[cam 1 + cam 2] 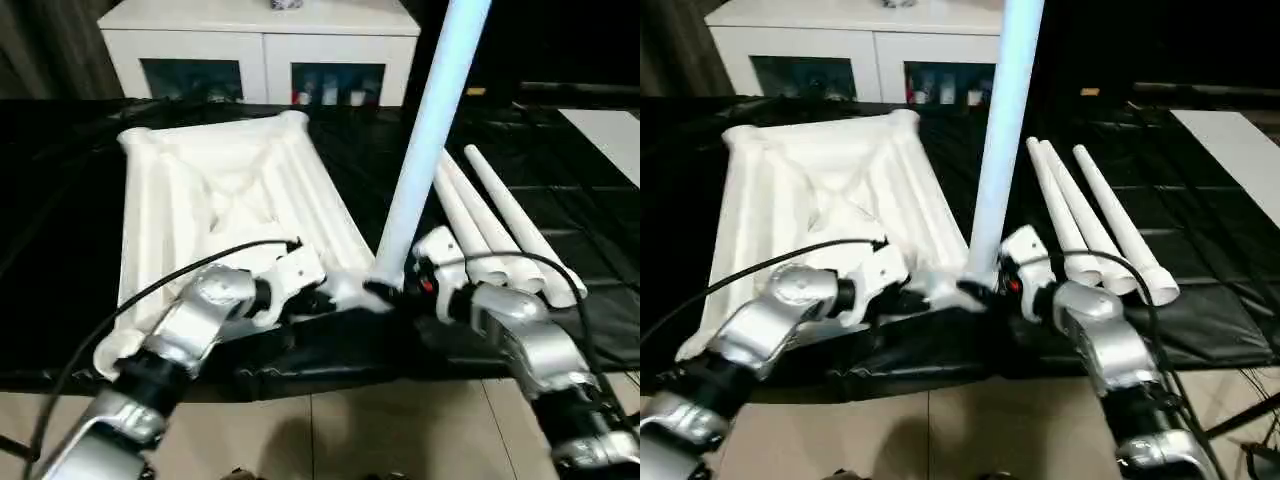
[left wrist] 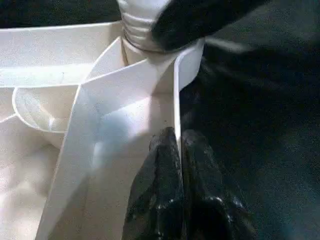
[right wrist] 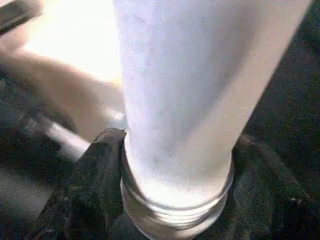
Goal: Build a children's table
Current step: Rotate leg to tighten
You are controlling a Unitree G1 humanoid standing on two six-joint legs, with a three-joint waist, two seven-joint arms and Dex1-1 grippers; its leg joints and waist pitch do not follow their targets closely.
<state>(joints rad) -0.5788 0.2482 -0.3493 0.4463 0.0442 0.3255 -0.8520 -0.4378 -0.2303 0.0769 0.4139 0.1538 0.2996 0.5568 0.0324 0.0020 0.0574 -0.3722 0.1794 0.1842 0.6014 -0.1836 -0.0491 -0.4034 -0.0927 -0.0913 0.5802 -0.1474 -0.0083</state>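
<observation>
Tabletop (image 1: 215, 205) lies underside-up on black mat. Left gripper (image 2: 178, 150) pinched on thin rim wall beside near corner socket. Right gripper (image 3: 175, 200) wraps threaded base of upright leg (image 1: 425, 140) at that socket. Three spare legs (image 1: 500, 235) lie right. Judgement: hollow plastic, light, stiff, slick; you grip low near thread, keep leg plumb.

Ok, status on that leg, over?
Left gripper shut on tabletop rim. Right gripper around upright leg at near corner socket. Three legs lying spare. Nothing in the way.
</observation>
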